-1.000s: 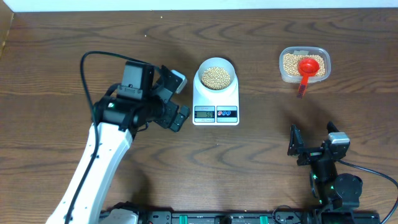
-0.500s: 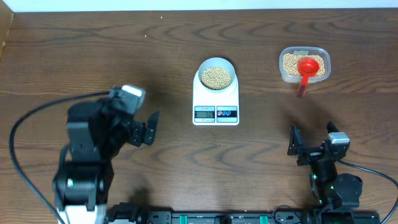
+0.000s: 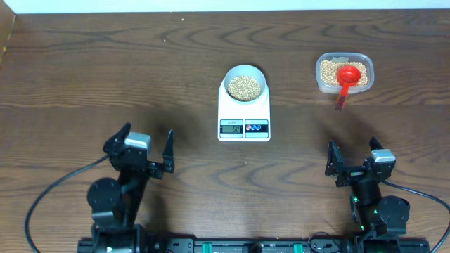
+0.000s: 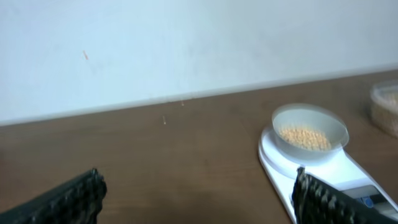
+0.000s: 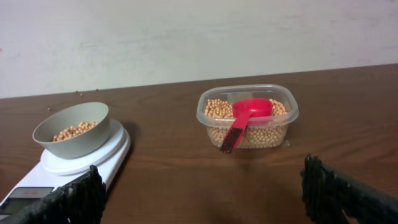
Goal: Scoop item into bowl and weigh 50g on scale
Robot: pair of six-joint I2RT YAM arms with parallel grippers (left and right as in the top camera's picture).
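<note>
Dark brown wood-grain desk (image 3: 105, 70) carries all items. The white scale (image 3: 244, 112) sits near the middle of the desk, with its display (image 3: 230, 128) and two round buttons (image 3: 256, 128) on the edge facing the arms. The display reading is too small to make out. The pale bowl (image 3: 245, 69) stands on the scale platform, at the end away from the display, and contains a layer of tan beans (image 3: 245, 87). A clear plastic tub (image 3: 318, 74) stands well apart, to the right of the scale, and also contains beans. A red scoop (image 3: 347, 74) lies in the tub, its cup on the beans and its handle resting over the near rim. The left gripper (image 3: 148, 132) is released, jaws spread wide and grasping nothing, near the front of the desk, left of the scale. The right gripper (image 3: 351, 147) is likewise released and empty, near the front of the desk, on the tub's side. Neither gripper touches any item.
</note>
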